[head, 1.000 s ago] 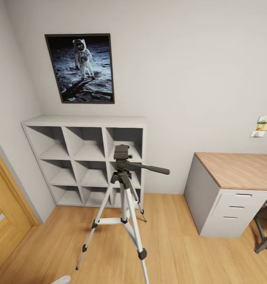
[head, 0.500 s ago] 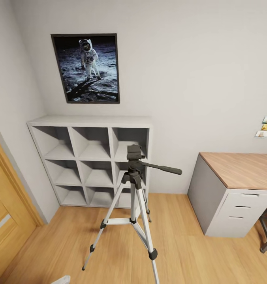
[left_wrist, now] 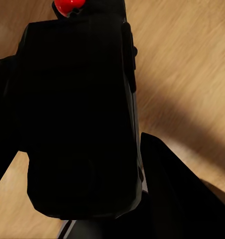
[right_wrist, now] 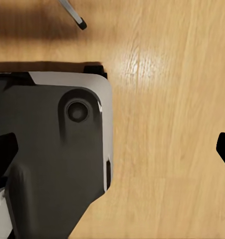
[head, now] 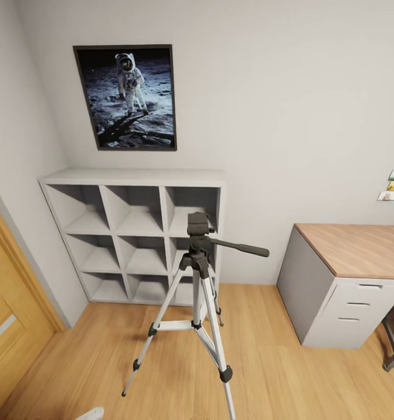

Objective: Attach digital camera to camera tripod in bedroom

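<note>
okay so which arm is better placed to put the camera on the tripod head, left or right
Left. In the left wrist view the digital camera, red button visible, sits right in front of that arm's jaws, apparently held. The right gripper has open jaws only partly over bare floor. The camera tripod stands ahead, its head unoccupied.

Head view: we see even, soft brightness; the wall (head: 290, 105) shades darker toward the corners.
Edges: wide-angle bending tilts the shelf (head: 133, 233).
Left wrist: digital camera (left_wrist: 77, 119) near-black, detail lost; floor (left_wrist: 192, 64) blurred.
Right wrist: we note glare on planks (right_wrist: 137, 64).
</note>
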Controlling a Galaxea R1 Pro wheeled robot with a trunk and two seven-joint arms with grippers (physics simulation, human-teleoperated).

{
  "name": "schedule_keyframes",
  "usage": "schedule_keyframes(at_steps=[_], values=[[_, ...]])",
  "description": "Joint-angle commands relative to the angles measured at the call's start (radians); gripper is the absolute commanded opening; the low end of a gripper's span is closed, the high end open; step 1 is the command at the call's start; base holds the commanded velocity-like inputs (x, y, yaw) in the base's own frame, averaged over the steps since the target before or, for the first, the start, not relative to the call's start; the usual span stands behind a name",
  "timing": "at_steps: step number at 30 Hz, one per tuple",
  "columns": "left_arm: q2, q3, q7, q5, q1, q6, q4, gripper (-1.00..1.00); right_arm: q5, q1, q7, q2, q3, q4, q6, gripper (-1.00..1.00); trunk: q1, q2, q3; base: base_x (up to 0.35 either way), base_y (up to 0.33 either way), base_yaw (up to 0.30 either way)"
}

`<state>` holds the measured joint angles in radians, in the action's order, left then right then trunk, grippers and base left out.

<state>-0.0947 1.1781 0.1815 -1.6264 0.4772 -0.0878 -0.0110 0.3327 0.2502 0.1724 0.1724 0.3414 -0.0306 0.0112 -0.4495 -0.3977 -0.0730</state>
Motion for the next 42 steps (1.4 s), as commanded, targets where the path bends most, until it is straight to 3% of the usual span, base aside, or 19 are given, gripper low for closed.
schedule_keyframes(at_steps=[1, 42], values=[[0.000, 0.009, 0.006, -0.003, 0.001, -0.004, -0.001, -1.00, 0.008, 0.001, 0.002, 0.001, 0.008, -0.002, 0.001, 1.00, -0.001, -0.002, -0.004, 0.000, 0.000, 0.000], [0.008, 0.008, 0.002, -0.001, -0.022, -0.001, 0.004, -1.00, 0.008, 0.001, 0.002, 0.003, 0.008, -0.002, 0.003, 1.00, -0.001, -0.002, -0.070, 0.000, 0.000, 0.000]])
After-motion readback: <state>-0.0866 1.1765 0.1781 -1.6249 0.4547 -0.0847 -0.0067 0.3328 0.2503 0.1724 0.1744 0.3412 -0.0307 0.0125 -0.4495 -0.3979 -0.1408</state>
